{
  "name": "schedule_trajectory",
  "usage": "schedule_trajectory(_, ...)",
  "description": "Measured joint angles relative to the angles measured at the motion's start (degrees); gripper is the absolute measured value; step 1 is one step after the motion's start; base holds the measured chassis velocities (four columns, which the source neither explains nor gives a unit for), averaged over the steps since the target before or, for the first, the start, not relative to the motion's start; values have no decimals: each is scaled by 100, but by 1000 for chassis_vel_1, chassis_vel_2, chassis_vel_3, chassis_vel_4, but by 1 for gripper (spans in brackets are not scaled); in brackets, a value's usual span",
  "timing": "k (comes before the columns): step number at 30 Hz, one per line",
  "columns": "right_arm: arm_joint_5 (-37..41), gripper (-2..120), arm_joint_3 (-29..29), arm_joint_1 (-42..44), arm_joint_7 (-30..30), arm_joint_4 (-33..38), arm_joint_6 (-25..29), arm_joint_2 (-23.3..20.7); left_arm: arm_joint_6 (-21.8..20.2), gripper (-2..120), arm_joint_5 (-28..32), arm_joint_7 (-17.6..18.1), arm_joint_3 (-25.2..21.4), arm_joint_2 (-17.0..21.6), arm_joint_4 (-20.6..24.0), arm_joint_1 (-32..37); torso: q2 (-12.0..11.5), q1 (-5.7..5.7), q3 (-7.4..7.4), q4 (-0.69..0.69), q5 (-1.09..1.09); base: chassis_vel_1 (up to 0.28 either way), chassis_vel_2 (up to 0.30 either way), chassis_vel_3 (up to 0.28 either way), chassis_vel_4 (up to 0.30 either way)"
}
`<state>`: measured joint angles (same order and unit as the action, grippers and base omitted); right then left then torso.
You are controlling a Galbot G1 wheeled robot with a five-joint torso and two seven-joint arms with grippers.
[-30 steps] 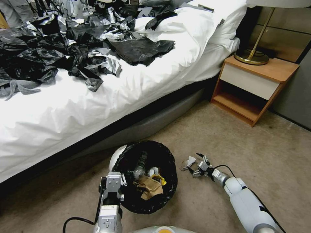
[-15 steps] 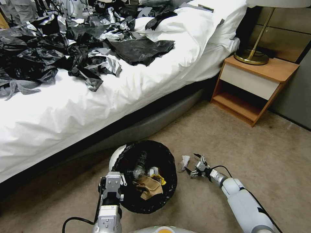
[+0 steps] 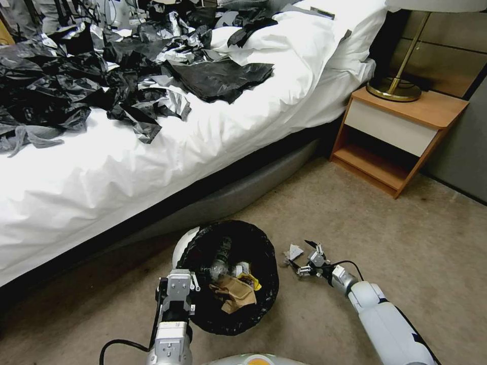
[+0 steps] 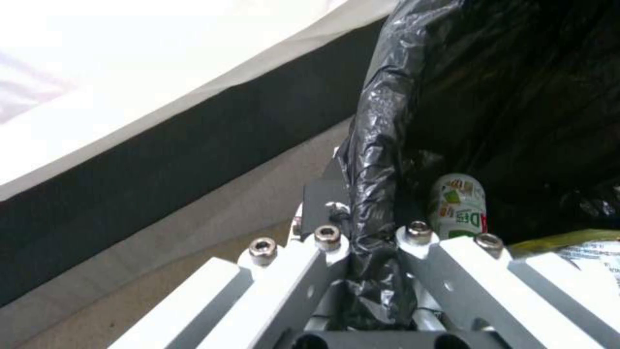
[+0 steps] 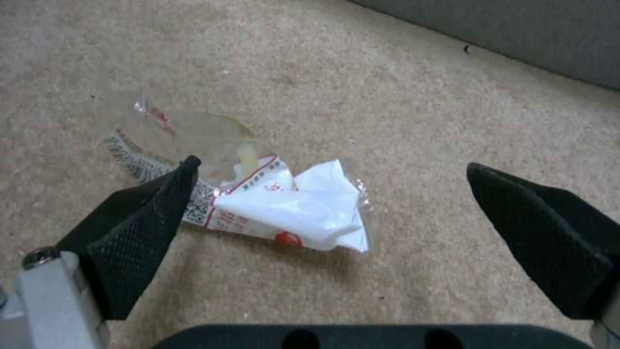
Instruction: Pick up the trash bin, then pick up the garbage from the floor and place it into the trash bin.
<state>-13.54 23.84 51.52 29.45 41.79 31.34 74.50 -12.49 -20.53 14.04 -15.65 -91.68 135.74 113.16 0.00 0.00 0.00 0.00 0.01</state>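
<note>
The bin (image 3: 231, 276) is held above the carpet (image 3: 406, 228) near the bed (image 3: 152, 167), its lined rim pinched by the left gripper (image 3: 178, 284); a bottle (image 4: 458, 206) and brown bag (image 3: 233, 293) lie inside. Just beside it, the right gripper (image 3: 304, 258) hangs low with fingers spread wide around a red-white packet (image 5: 284, 206) on the floor.

Beige carpet (image 3: 355, 213) spread across the floor, white-sheeted bed (image 3: 152, 152) on a dark base, strewn with black and silver plastic sheets (image 3: 101, 76), wooden nightstand (image 3: 401, 137) set beside it, brass lamp base (image 3: 394, 88) placed on top, dark panelled wall (image 3: 451, 50) behind
</note>
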Motion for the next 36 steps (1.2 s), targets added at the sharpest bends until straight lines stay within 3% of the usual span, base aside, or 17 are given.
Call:
schedule_trajectory(10, 146, 100, 73, -224, -103, -384, -34, 67, 3, 0, 3, 0, -9, 2, 1, 6, 0, 0, 0, 1, -1, 0, 0, 0, 0)
schedule_trajectory(13, 761, 100, 6, -292, -124, -539, -251, 96, 5, 0, 3, 0, -14, -3, -1, 5, 0, 0, 0, -1, -1, 0, 0, 0, 0)
schedule_trajectory(24, 1284, 99, -37, -467, -145, -809, -423, 211, 6, 0, 2, 0, -30, -19, -13, 8, 0, 0, 0, 0, -1, 0, 0, 0, 0)
schedule_trajectory(30, 1415, 85, -65, -478, -147, -889, -533, 296, 9, 0, 1, 2, -38, -25, -12, 20, 0, 0, 0, 1, -1, 0, 0, 0, 0)
schedule_trajectory(36, 1494, 87, -86, -242, -184, -688, -712, 343, 12, 0, 1, 5, -39, -28, -5, 16, 0, 0, 0, 0, -1, 0, 0, 0, 0)
